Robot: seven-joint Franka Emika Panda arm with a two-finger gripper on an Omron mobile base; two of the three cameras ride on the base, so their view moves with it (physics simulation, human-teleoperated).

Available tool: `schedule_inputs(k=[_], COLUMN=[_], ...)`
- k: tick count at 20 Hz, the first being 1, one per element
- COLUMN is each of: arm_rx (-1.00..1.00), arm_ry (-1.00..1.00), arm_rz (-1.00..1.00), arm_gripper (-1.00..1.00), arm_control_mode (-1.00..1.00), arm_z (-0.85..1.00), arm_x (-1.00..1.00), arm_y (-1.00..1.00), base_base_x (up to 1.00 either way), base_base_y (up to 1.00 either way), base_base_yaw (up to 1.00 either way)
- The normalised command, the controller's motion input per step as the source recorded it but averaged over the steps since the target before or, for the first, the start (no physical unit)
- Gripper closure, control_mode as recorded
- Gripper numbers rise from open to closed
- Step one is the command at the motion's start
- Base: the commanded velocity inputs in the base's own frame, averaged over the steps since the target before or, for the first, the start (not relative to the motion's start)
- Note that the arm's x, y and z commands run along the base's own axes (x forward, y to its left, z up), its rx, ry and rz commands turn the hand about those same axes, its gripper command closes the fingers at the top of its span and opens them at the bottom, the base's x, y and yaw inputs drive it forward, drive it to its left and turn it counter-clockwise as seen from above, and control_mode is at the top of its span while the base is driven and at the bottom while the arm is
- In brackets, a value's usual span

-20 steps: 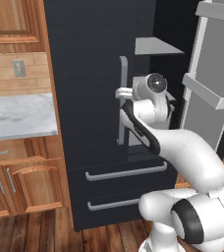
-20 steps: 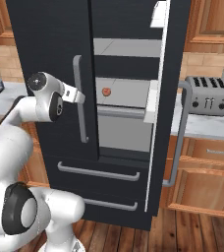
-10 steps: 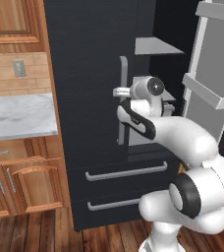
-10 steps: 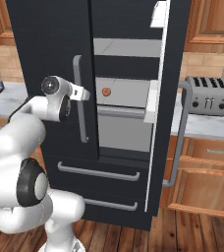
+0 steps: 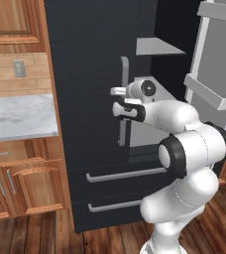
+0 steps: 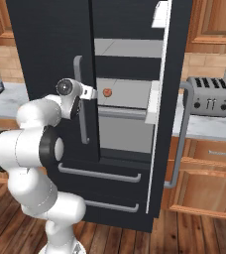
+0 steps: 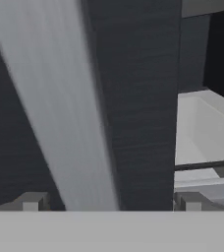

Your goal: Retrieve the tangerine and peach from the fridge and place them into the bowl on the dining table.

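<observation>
While the right-hand door of the fridge [image 6: 50, 59] stands swung wide, the left door is shut, and that is where the action is: the tool [image 7: 109, 201] is up at that door's long grey bar handle [image 6: 79, 106]. From the hand view the handle [image 7: 60, 108] runs straight up between the two finger tips, one on either side with a clear gap, so the tool is spread apart around the bar and not clamped on anything. From the left base view the tool [image 5: 119, 91] sits just at the handle, and whether it touches the bar I cannot tell.

Inside, on a light grey shelf [image 6: 130, 94], there's a small round orange-red fruit [image 6: 106, 92]. Too small to say for sure, but I'd judge it the tangerine. The peach I can't pick out.

So where are we? Early days, by my reading. One door is open, the second looks to be the step in hand, and no fruit is in the tool. Everything that counts is still to come: grabbing both fruits, driving to the dining counter, and dropping them in the bowl.
</observation>
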Motion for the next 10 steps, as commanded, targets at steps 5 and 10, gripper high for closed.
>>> schedule_inputs(k=[5, 10], arm_rx=[0.00, 0.00], arm_ry=[0.01, 0.00], arm_rz=[0.00, 0.00], arm_gripper=[-1.00, -1.00], arm_control_mode=[-1.00, -1.00], arm_z=[-0.11, -0.34], arm_x=[0.93, 0.85], arm_y=[0.00, 0.08], base_base_x=[0.00, 0.00], base_base_y=[0.00, 0.00], base_base_yaw=[0.00, 0.00])
